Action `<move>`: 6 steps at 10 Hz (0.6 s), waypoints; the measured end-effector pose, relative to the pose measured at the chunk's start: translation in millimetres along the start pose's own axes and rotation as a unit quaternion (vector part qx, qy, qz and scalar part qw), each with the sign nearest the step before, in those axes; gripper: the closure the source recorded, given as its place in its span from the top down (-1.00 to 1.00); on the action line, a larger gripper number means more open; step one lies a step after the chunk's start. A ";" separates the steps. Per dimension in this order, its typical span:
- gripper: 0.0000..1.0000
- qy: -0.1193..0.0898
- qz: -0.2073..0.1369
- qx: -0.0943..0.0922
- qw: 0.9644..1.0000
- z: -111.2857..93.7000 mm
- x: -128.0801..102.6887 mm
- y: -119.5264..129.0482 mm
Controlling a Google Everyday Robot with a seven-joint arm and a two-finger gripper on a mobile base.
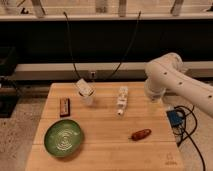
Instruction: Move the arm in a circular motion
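Observation:
The large white glossy arm (172, 80) comes in from the right. Its rounded elbow joint is above the table's far right corner, and a short segment points down toward the table edge (155, 95). The open gripper shows in the camera view; it is the pale lower end of the arm, above the table to the right of the white bottle.
On the wooden table (105, 150) are a green plate (64, 137) at the front left, a brown bar (64, 106), a tilted white cup (85, 90), a white bottle lying down (121, 99) and a reddish-brown item (140, 134). A blue device (175, 119) with cables sits at the right edge.

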 end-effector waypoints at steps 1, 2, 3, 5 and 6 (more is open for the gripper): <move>0.60 -0.004 -0.004 0.000 1.000 0.7 -5.2 -0.8; 0.60 -0.003 -0.008 -0.001 1.000 1.0 -5.7 0.1; 0.60 -0.005 -0.014 0.000 1.000 2.0 -9.3 -0.2; 0.60 -0.006 -0.020 0.000 1.000 2.9 -15.8 2.2; 0.60 -0.007 -0.020 -0.001 1.000 3.8 -16.6 4.3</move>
